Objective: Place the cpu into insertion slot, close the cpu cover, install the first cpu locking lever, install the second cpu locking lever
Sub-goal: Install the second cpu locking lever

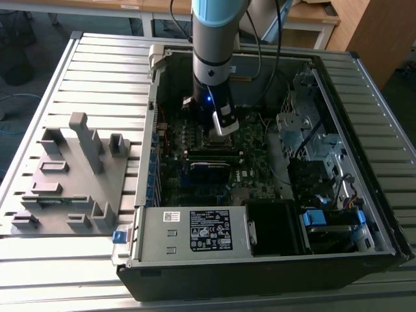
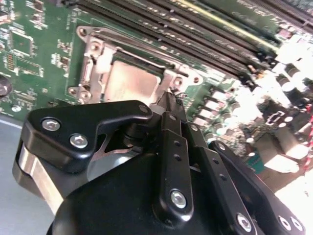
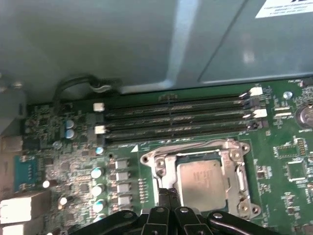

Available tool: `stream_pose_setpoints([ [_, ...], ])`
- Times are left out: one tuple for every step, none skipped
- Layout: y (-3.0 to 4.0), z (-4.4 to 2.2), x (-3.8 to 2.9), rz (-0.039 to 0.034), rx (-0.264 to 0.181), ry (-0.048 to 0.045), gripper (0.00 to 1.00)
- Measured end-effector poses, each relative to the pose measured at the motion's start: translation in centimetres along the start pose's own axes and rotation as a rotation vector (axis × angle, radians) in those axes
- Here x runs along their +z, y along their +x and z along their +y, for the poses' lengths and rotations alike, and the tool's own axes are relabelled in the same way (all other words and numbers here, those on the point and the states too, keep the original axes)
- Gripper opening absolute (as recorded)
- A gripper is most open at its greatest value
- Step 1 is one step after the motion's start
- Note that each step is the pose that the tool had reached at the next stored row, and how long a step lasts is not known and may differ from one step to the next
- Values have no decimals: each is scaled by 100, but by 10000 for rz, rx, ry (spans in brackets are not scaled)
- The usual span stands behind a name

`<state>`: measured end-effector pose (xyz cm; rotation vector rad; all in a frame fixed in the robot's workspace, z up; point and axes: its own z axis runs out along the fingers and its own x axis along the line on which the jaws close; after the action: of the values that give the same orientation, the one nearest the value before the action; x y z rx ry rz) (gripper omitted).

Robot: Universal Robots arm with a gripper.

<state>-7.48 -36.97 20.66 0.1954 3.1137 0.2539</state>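
Observation:
The cpu (image 3: 203,178) (image 2: 129,84) is a silver-grey square lying flat in the insertion slot on the green motherboard (image 1: 214,170). It hides the slot's pin face. The silvery cpu cover (image 3: 160,165) (image 2: 95,56) lies down around the chip. A thin metal lever (image 3: 195,146) runs along the cover's edge on the memory-slot side. My gripper (image 2: 171,98) (image 3: 167,193) (image 1: 223,128) is shut. Its black fingertips meet right at the socket's edge and I see nothing between them.
Long black memory slots (image 3: 176,122) run beside the socket. The open computer case (image 1: 260,260) walls in the board, with a drive cage (image 1: 305,130) on the exterior view's right. A grey fixture block (image 1: 71,175) stands outside the case on the slatted table (image 1: 97,71).

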Motion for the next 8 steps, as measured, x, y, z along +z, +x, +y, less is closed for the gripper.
stream_pose_setpoints([
  [-18, 15, 3, -4, 2, 25, 10],
  [-36, 30, 4, -6, 4, 52, 10],
  [-53, 44, 7, -10, 6, 76, 10],
  [-69, 58, 10, -14, 8, 100, 10],
  [-86, 73, 12, -17, 8, 125, 10],
  [-103, 87, 15, -20, 10, 149, 10],
  [-123, 101, 17, -24, 12, 180, 10],
  [-142, 112, 18, -30, 18, 222, 10],
])
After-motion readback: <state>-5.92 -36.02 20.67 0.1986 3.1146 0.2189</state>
